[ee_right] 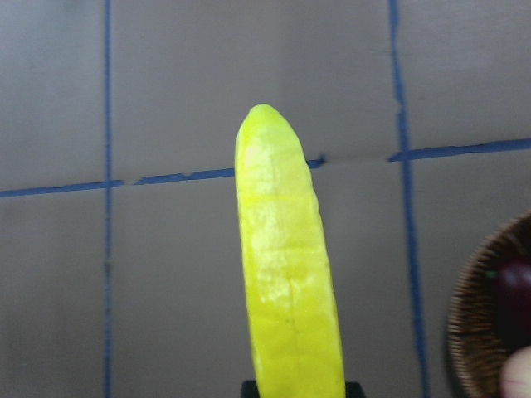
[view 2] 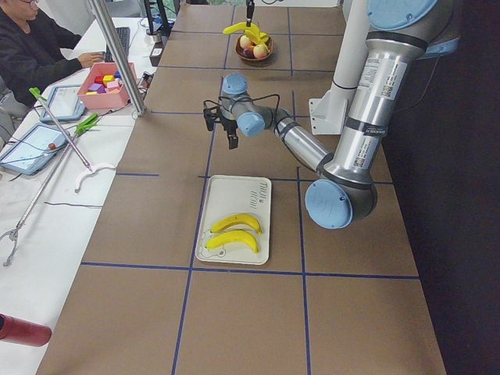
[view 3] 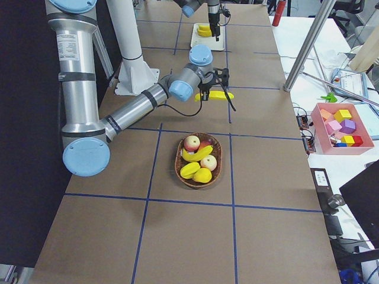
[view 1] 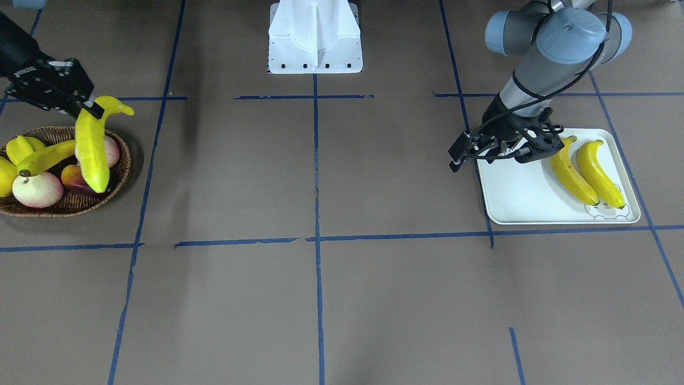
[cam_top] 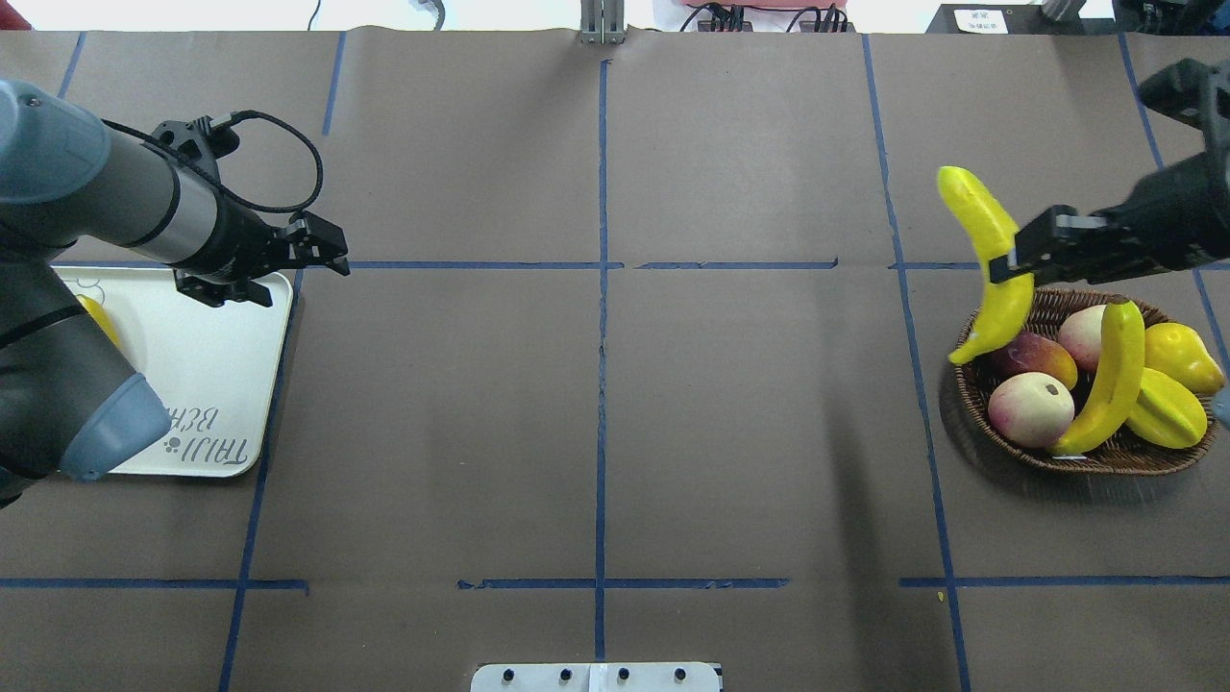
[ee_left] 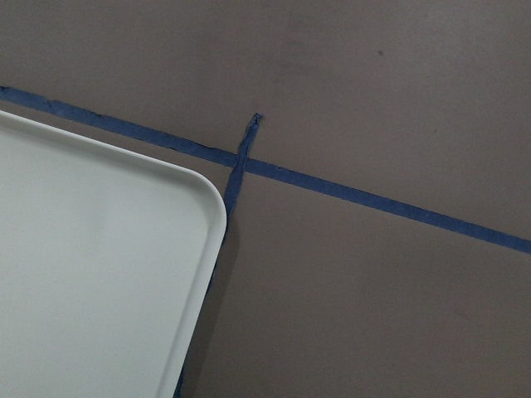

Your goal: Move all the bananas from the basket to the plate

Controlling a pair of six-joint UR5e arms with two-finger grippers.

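4 bananas (view 1: 570,172) counted: 2 laid side by side on plate (view 1: 513,198), 1 banana (cam_top: 1105,380) lying in basket (view 1: 69,206), 1 clamped in right end effector (view 1: 90,109) and held above basket rim. Left end effector (view 1: 460,156) is seen with fingers apart, empty, over plate corner.

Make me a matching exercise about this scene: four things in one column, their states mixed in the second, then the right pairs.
1 right pincer
2 left pincer
3 plate
4 basket

A carries two bananas
B empty, near the plate's corner
C grips a lifted banana
D holds one banana among other fruit

Pairs: 1-C, 2-B, 3-A, 4-D
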